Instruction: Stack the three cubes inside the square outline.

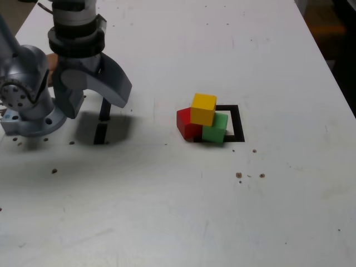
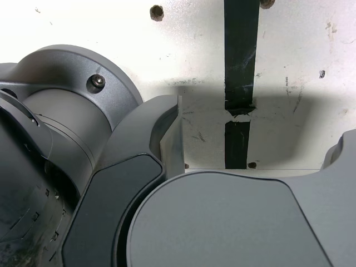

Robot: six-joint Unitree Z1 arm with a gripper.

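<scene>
- Over by the exterior view's left, the gripper (image 1: 94, 103) hangs with jaws spread wide, empty, above two black bar marks (image 1: 102, 122).
- Well apart, yellow cube (image 1: 203, 109) sits atop red cube (image 1: 186, 123) and green cube (image 1: 216, 128), overlapping the square outline (image 1: 236, 122).

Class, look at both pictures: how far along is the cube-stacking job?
Done: the yellow cube sits on top, tilted, bridging the red cube and green cube, which lie side by side. In hand: nothing; the gripper stands open and empty, far off at the exterior view's left. Left: it is no single column, and the red cube lies mostly outside the square outline.
</scene>
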